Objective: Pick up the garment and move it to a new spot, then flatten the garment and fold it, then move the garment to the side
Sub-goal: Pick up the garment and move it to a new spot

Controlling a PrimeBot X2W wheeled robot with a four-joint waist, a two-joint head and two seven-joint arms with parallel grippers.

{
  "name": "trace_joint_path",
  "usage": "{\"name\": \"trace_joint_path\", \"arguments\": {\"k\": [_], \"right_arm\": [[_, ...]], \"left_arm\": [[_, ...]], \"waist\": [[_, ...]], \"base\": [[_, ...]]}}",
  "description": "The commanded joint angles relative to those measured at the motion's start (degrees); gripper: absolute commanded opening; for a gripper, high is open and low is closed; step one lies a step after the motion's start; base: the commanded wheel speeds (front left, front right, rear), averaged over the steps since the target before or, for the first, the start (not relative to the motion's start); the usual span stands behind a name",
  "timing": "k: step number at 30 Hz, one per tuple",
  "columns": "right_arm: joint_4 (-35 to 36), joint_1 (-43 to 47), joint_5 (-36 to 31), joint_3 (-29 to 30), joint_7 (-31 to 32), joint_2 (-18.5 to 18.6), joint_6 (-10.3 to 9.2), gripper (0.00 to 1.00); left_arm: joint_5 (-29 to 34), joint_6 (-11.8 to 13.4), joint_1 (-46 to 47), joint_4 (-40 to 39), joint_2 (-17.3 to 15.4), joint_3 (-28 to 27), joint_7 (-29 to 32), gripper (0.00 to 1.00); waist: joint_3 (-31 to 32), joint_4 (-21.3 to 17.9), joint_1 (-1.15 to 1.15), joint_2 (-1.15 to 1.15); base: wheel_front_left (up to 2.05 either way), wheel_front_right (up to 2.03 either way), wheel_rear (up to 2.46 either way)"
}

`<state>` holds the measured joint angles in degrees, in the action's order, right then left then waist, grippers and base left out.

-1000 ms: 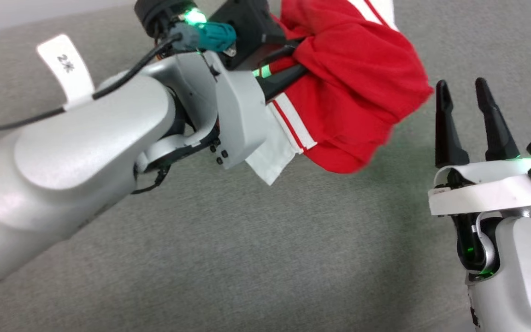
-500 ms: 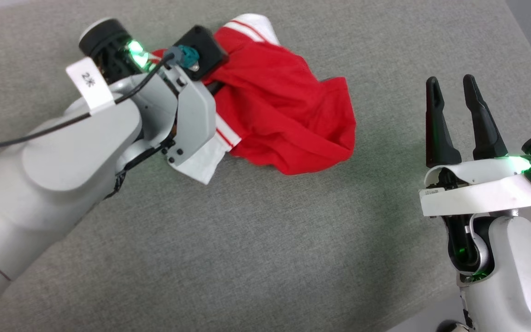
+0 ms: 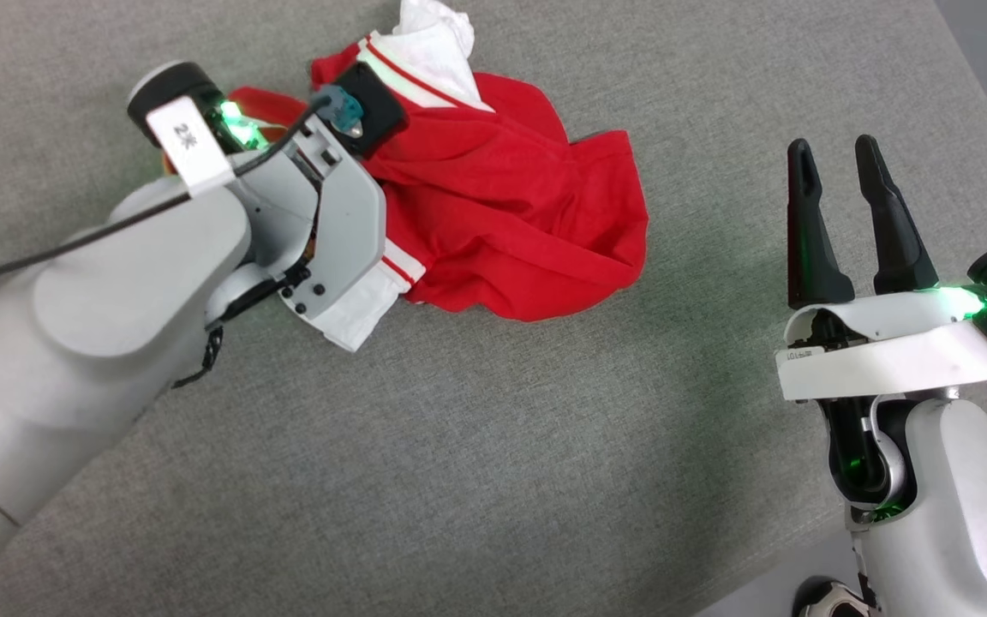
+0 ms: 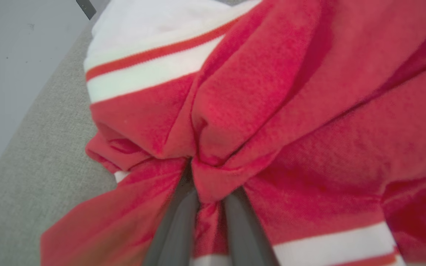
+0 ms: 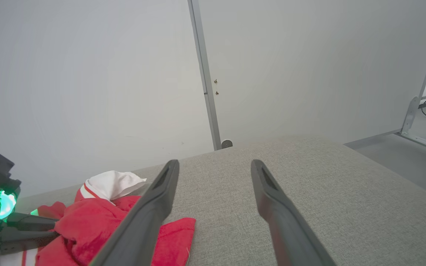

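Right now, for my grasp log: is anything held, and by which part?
The left gripper pinches the garment by a bunched fold of red fabric near a striped band; the right gripper is open, empty.

The grey fabric worktop (image 3: 502,446) lies bare between the crumpled garment (image 3: 511,223) and the right claw (image 3: 833,150), giving wide room to pass. The left claw (image 4: 207,192), pinched into the garment's folds, and its pale forearm (image 3: 116,291) block the near-left side. A wall (image 5: 87,74) stands behind the far edge.
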<state>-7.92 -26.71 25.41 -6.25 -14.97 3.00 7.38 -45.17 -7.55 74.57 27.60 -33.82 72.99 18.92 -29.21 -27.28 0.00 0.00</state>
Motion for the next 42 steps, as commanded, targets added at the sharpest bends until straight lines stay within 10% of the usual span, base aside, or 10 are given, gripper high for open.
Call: {"name": "trace_joint_path", "arguments": {"k": [1,5,7,8,9,30,42], "right_arm": [[0.0,-0.4,0.7,0.0,-0.2,-0.1,0.22,1.00],[0.0,-0.6,0.0,0.8,-0.2,-0.1,0.22,1.00],[-0.2,-0.5,-0.5,1.2,-0.2,-0.1,0.22,1.00],[-0.3,-0.5,-0.8,1.4,-0.2,-0.1,0.22,1.00],[-0.5,-0.5,-1.2,1.4,-0.2,-0.1,0.22,1.00],[-7.5,3.8,-10.0,5.1,1.4,4.9,0.22,1.00],[-6.7,11.1,-11.0,10.0,5.3,10.6,0.22,1.00]], "left_arm": [[-0.1,0.2,-1.2,0.8,-0.6,0.7,0.5,0.00],[-1.6,0.2,-0.1,0.9,-0.3,0.7,-0.2,0.00],[-3.0,0.2,0.9,1.1,-0.1,0.6,-1.4,0.47],[-3.9,0.2,1.3,1.3,0.2,0.5,-2.3,0.87],[-4.5,0.2,1.7,1.4,0.5,0.4,-3.3,1.00],[-21.1,0.2,-10.2,9.8,0.0,-2.1,-33.9,1.00],[-9.9,0.3,-33.9,7.9,1.5,-33.3,-34.0,1.00]], "waist": [[0.0,0.0,0.00,0.00],[-0.1,0.7,0.00,0.00],[0.2,1.5,0.00,0.00],[0.4,2.0,0.00,0.00],[0.7,2.5,0.00,0.00],[12.5,20.6,0.00,0.00],[19.0,29.4,0.00,0.00]], "base": [[0.00,0.00,0.00],[0.00,0.00,0.00],[0.00,0.00,0.00],[0.00,0.00,0.00],[0.00,0.00,0.00],[0.00,0.00,0.00],[0.00,0.00,0.00]]}}
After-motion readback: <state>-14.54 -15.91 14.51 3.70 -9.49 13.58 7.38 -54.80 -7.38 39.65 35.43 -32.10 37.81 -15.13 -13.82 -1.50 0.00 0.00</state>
